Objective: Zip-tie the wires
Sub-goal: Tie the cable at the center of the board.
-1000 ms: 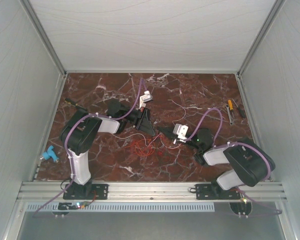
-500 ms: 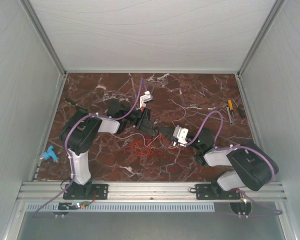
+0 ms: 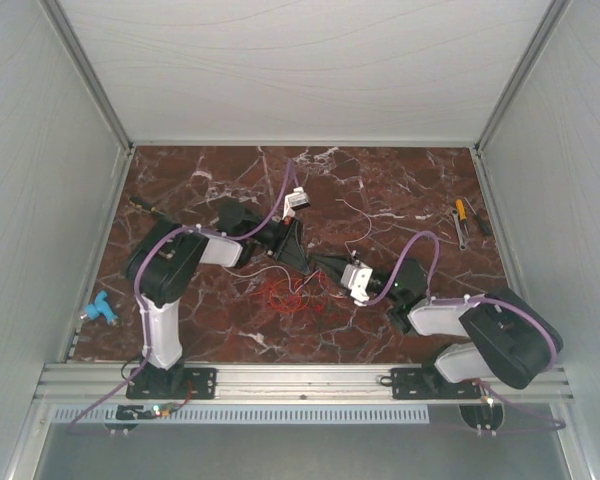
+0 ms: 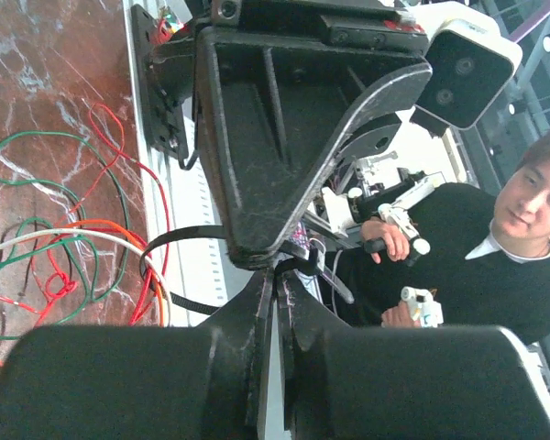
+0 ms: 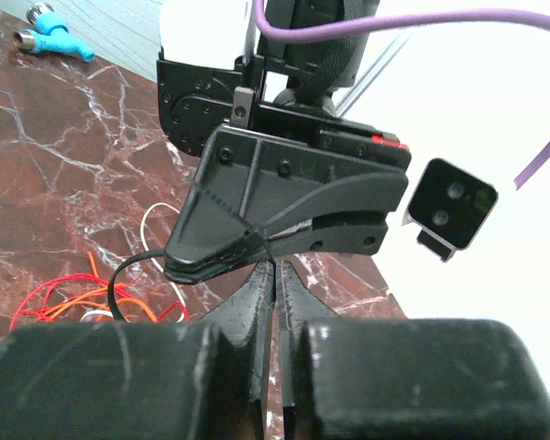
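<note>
1. Where the two arms meet over the marble table (image 3: 400, 180), the left gripper (image 3: 306, 258) and the right gripper (image 3: 327, 266) stand tip to tip. From overhead their black bodies hide the contact point.
2. The left wrist view shows the left gripper's fingers (image 4: 257, 302) pressed together with only a hairline slit between them. The right gripper's body fills the frame above them.
3. The right wrist view shows the right gripper's fingers (image 5: 255, 284) pressed together in the same way, nose to nose with the left gripper.
4. The zip tie (image 4: 170, 240) is bent into a black loop that sticks out sideways from the meeting point. Both of its ends run in between the tips. Each gripper seems to be pinching the strip, but the fingers cover the exact spots.
5. From overhead the zip tie is too thin to make out.
6. The wires (image 3: 285, 293) lie in loose red, orange and white loops on the table, just on the near side of the grippers. A green strand (image 4: 37, 170) lies among them.
7. Some strands cross the loop's outline in the left wrist view, but I cannot tell whether they pass through it or lie beneath it.
8. A blue fitting (image 5: 53, 38) sits at the top edge of the right wrist view.
</note>
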You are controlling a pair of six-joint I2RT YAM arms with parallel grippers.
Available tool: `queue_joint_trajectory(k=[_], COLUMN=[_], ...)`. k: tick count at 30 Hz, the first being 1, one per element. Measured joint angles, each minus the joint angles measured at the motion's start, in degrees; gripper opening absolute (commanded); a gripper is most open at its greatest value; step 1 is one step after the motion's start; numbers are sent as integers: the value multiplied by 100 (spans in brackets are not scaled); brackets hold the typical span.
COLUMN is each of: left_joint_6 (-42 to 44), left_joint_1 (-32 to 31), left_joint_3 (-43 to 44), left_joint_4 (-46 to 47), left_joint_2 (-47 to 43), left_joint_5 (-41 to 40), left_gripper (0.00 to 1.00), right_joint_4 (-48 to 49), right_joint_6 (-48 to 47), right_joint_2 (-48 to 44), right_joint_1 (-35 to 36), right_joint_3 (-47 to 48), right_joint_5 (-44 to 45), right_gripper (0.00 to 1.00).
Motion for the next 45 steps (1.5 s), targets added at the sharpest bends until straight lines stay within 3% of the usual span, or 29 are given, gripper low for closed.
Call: queue_joint_trajectory(k=[17,27,28,35,41,45], left_joint_6=[-841,-896,-896,-844,-769,-706], left_joint_1=[42,105,105,131,146,146], left_joint_3=[275,275,275,275,282,295], left_joint_4=[31,28,28,26,26,26], left_joint_2=[409,417,417,417,417,472], left_joint_5=[140,140,140,138,138,136], left_gripper=[0,0,0,0,0,0], right_joint_4=[-608,-890,-890,-929,-931,-946], right_joint_6=[-1364,-1937,-1965,-2037,-1818,-1569], right_joint_2=[-313,-356,-348,-236,-114,-118], right_joint_1=[372,503,514,566,651,651], right_joint_3=[-9,-9,-9,-7,-7,-7], right_joint_5=[479,763,807,1169,1572,1891], right_gripper=[0,0,1,39,53,55])
